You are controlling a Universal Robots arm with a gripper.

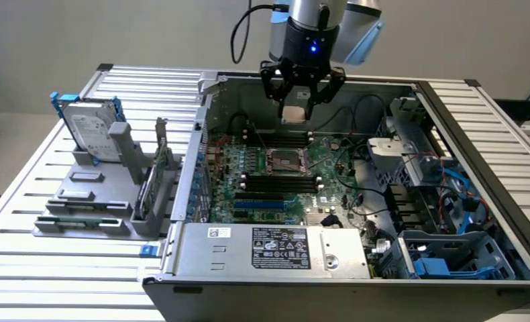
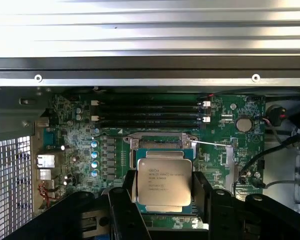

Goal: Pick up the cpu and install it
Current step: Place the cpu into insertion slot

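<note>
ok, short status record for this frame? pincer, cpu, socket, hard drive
pincer: closed on the cpu, hanging above the open case
cpu: gripped by its edges, metal top facing the wrist camera, clear of the board
socket: on the green motherboard, beneath the pincer, cpu not yet seated
hard drive: upright in the grey rack outside the case, exterior view's left

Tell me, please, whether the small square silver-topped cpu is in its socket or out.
Out: the cpu is gripped in the black hand, above the dark metal-framed square socket.
</note>
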